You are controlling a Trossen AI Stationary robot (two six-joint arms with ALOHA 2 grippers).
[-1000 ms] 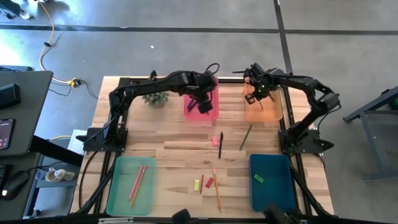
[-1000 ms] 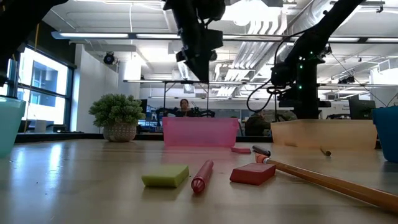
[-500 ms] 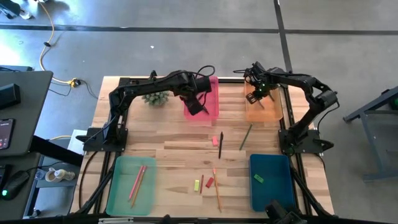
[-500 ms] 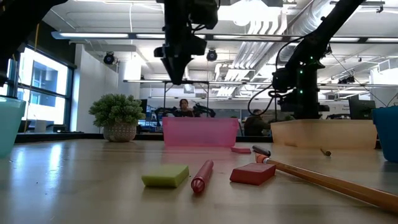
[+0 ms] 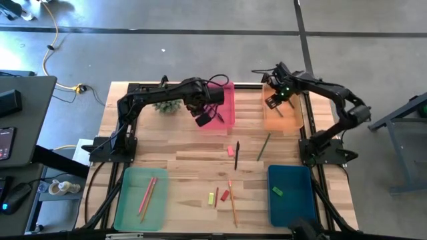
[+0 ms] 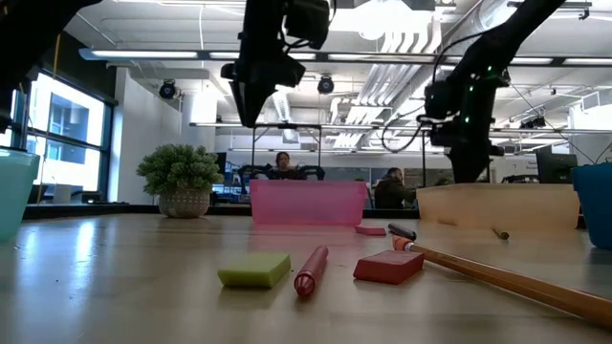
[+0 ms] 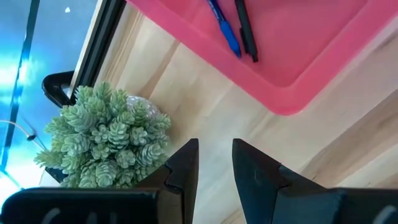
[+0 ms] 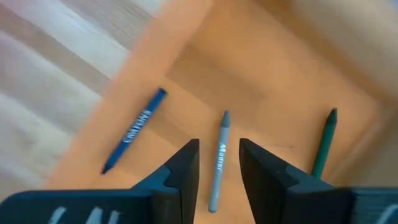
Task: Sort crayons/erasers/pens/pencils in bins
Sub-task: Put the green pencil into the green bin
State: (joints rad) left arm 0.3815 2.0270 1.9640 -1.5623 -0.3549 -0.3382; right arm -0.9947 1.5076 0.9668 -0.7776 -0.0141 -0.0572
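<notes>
While crayons (image 8: pixel 219 163) lie in the orange bin (image 8: pixel 261 81) beneath the parted, empty right gripper (image 8: pixel 217 163), pencils (image 5: pixel 233 200) and erasers (image 5: pixel 225 195) await on the table (image 5: pixel 180 160).

Bare desk (image 5: pixel 183 160) lay open between the bins; the potted plant (image 5: pixel 166 105) crowded the pink bin's (image 5: pixel 229 120) left side.

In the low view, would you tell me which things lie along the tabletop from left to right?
Potted plant → yellow-green eraser → red crayon → red eraser → orange pencil.
</notes>
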